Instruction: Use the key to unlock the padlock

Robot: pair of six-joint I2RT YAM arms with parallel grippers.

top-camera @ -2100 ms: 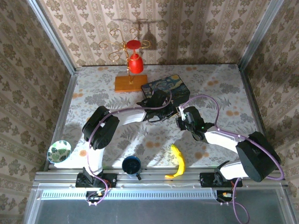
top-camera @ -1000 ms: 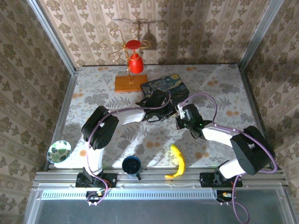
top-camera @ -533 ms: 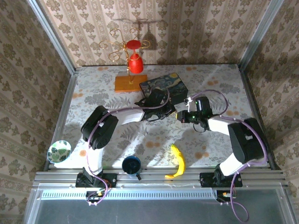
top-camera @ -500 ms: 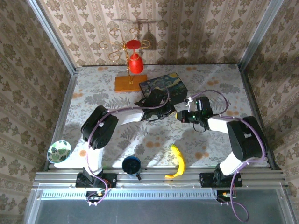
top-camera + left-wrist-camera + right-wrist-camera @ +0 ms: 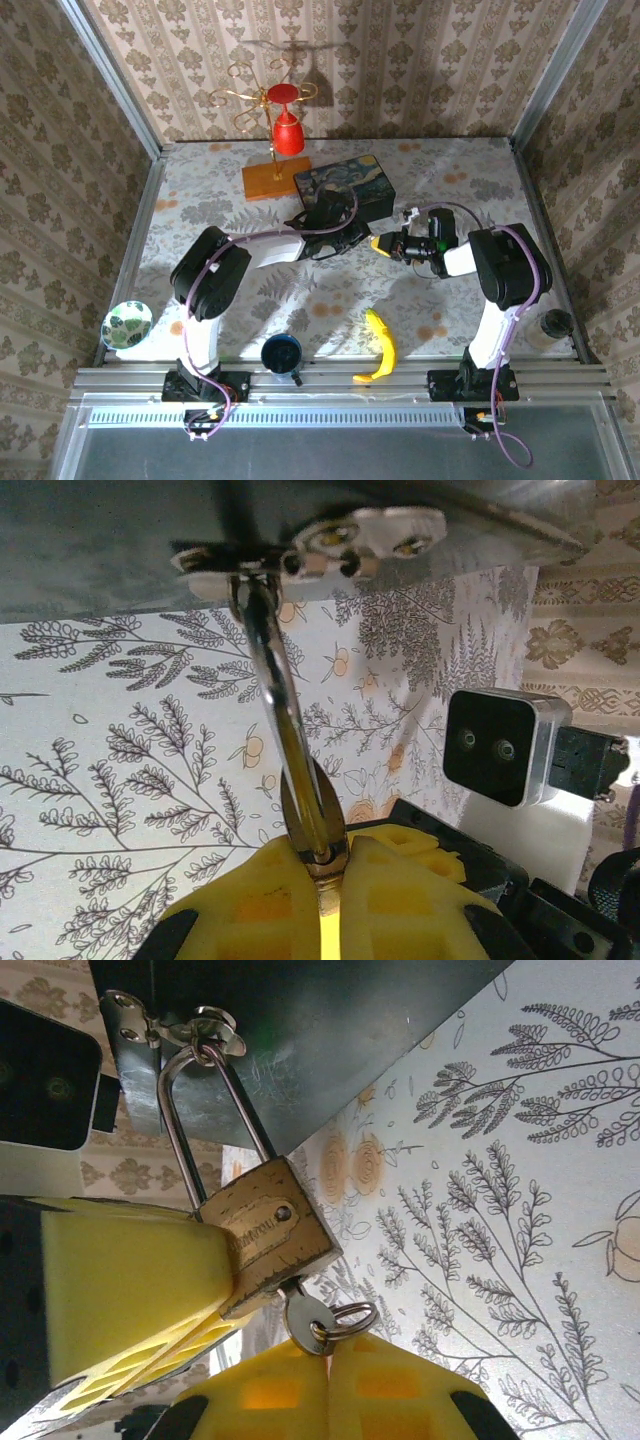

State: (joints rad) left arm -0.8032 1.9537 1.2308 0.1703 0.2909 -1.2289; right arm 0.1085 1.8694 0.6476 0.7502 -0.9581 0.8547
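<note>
Padlock (image 5: pixel 265 1235) hung by its shackle (image 5: pixel 285 730) from the hasp (image 5: pixel 200 1025) of the blue box (image 5: pixel 348 185), its body clamped in the left gripper (image 5: pixel 322 875). The right gripper (image 5: pixel 328 1352) was clenched on the key (image 5: pixel 308 1320), blade in the keyway. Turning called for pure wrist roll, with the left gripper bracing. Banana (image 5: pixel 380 345) and mug (image 5: pixel 282 352) lay well apart on the surface (image 5: pixel 450 170); only the box wall crowded the grippers.

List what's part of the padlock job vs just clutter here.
In use: padlock, key, blue box it hangs on, left gripper clamping the padlock, right gripper pinching the key.
Lying about: banana, blue mug, patterned bowl, red cup on its stand.
</note>
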